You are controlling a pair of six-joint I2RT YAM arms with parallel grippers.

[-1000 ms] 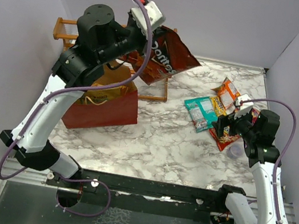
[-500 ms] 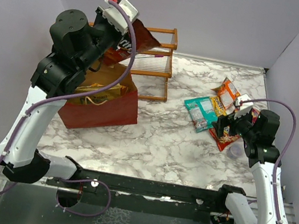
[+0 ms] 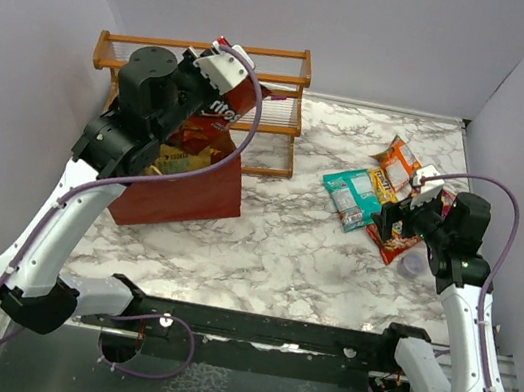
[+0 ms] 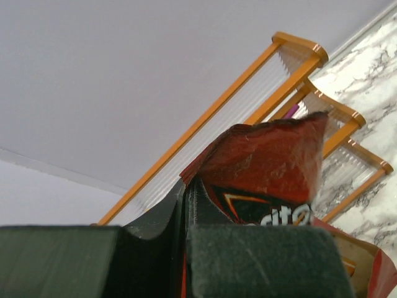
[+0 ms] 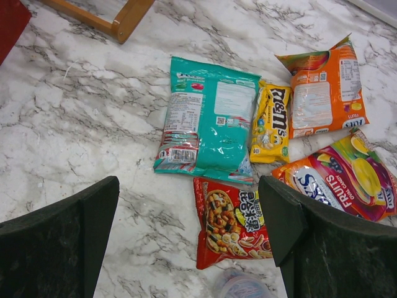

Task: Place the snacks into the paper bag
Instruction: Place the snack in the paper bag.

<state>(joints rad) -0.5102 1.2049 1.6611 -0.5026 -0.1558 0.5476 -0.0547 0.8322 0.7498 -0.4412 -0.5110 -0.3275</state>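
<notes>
My left gripper (image 3: 224, 76) is shut on the red Doritos bag (image 3: 207, 117) and holds it half inside the mouth of the dark red-brown paper bag (image 3: 181, 197). In the left wrist view the Doritos bag (image 4: 267, 167) sticks up from between the shut fingers (image 4: 248, 261). Tan packets show inside the paper bag. My right gripper (image 5: 189, 230) is open and empty above a small red packet (image 5: 232, 230), a teal packet (image 5: 208, 121), a yellow M&M's packet (image 5: 271, 121), an orange packet (image 5: 322, 87) and a fruit-candy packet (image 5: 341, 183).
A wooden slatted rack (image 3: 276, 107) stands behind the paper bag against the back wall. A small translucent purple cup (image 3: 414, 264) sits by the red packet, also low in the right wrist view (image 5: 239, 287). Grey walls close in left, back and right.
My left arm has swung the Doritos bag down and to the left, into the mouth of the paper bag. The right arm has not moved.
</notes>
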